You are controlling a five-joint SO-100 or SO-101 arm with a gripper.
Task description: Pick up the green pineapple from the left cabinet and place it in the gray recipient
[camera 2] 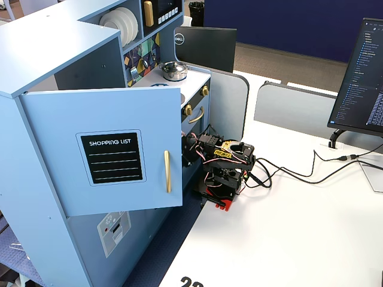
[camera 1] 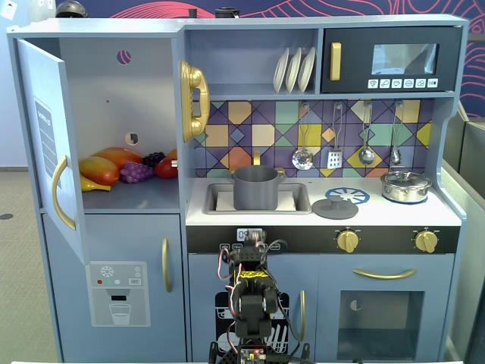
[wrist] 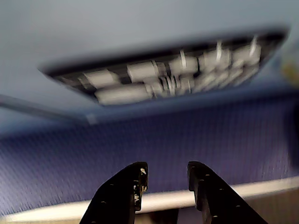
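Observation:
The left cabinet (camera 1: 121, 98) stands with its door (camera 1: 53, 144) swung open; the door's front also shows in a fixed view (camera 2: 108, 149). Orange, yellow and red toy fruit and a purple grape bunch (camera 1: 136, 172) lie on its shelf. No green pineapple shows among them in any view. The gray recipient (camera 1: 255, 187) stands in the sink, with its gray lid (camera 1: 334, 207) on the counter beside it. My arm (camera 1: 252, 292) is folded low in front of the kitchen. My gripper (wrist: 167, 168) is open and empty, pointing down at the blue carpet and the kitchen's lower front.
A shiny silver lidded pot (camera 1: 406, 186) stands on the right of the counter. Utensils hang on the tiled back wall. The arm's base (camera 2: 221, 179) sits at the white table's edge, with cables and a monitor (camera 2: 359, 78) to the right.

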